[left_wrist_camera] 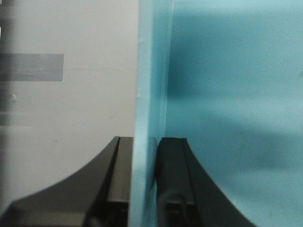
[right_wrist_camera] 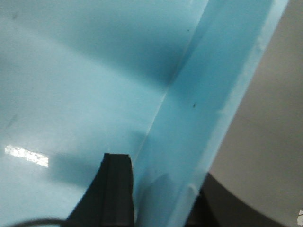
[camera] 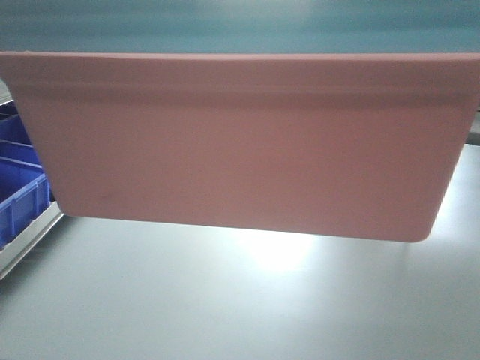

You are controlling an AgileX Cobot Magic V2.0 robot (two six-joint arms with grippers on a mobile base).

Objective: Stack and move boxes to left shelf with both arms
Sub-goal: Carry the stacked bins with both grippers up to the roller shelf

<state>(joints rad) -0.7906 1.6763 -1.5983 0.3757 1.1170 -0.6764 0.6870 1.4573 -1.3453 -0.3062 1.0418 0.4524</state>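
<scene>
Pink box (camera: pixel 240 142) fills the front view, seemingly lifted off the worktop (camera: pixel 225 300), with the blue box (camera: pixel 240 26) showing above its rim, so the 2 look stacked. Left wrist view: the left hand (left_wrist_camera: pixel 144 182) pinches that blue box's wall between its fingers, likely to share the load. Right wrist view: the right hand (right_wrist_camera: pixel 161 198) straddles and grips another wall.

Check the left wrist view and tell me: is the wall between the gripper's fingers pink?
No, the left gripper has one black finger on each side of a wall of the light blue bin, not a pink one.
</scene>
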